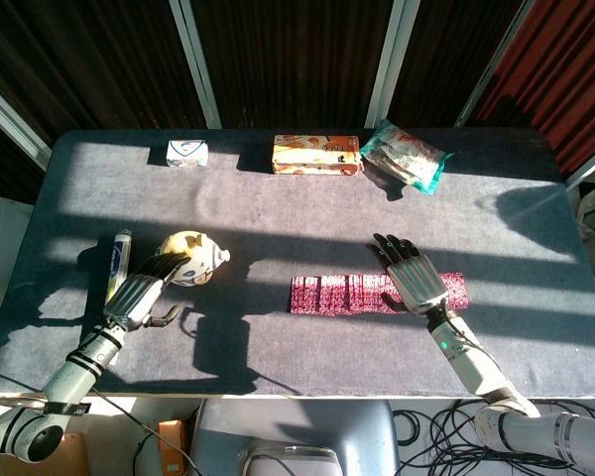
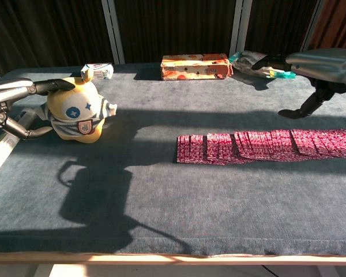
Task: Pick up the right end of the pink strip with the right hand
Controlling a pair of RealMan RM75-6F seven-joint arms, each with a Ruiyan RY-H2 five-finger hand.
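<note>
The pink strip lies flat, left to right, on the grey table, right of centre. My right hand hovers over the strip's right part with its fingers stretched out and apart, holding nothing. In the chest view it is clearly above the strip, and its thumb hangs down toward the cloth just behind the strip. The strip's right end shows past the hand. My left hand is open at the far left, its fingers reaching a yellow toy figure.
A long white packet lies left of the toy. Along the far edge stand a small white box, an orange box and a snack bag. Strong shadows cross the cloth.
</note>
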